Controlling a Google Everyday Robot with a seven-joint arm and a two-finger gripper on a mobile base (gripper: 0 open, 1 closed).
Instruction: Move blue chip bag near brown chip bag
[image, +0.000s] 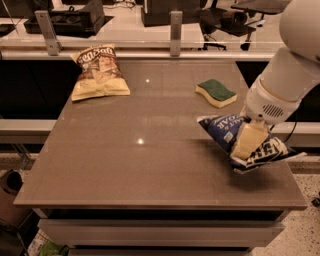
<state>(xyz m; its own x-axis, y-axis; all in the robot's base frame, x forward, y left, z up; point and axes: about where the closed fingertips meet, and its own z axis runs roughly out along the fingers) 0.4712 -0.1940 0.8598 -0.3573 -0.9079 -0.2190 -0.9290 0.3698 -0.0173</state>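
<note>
here, gripper (248, 141) on one blue chip bag (222, 128); one brown chip bag (100, 72) afar.

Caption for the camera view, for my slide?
Gripper on the blue chip bag at the right front of the table; brown chip bag at the back left, green sponge back right.

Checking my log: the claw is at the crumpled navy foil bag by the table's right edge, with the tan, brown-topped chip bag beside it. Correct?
No: the camera view shows the tan, brown-topped chip bag at the far left corner, apart. The claw is at the crumpled navy foil bag.
</note>
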